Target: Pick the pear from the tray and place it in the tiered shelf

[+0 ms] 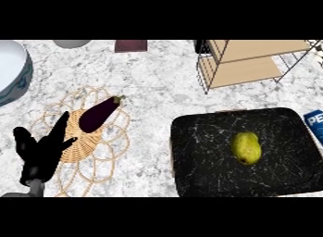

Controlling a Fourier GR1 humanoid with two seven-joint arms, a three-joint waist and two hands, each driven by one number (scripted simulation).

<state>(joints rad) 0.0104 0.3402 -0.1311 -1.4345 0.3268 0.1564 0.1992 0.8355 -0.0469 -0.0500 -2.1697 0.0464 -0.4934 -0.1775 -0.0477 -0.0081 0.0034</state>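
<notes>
We see a speckled marble counter [153,81]; near right on it sits a black tray [198,180]; just right of that lies a blue soda can [322,129]; far right stands the tiered shelf [249,69]; near left lies a woven mat [85,147]; far left rests a large bowl [7,69]; at the far edge sit a grey round object [71,43] and a dark red block [131,45].

Pale, grey-veined marble counter [157,78]

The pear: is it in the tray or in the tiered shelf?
In the tray. The pear lies near the middle of the black tray; the tiered shelf stands apart behind it.
</notes>
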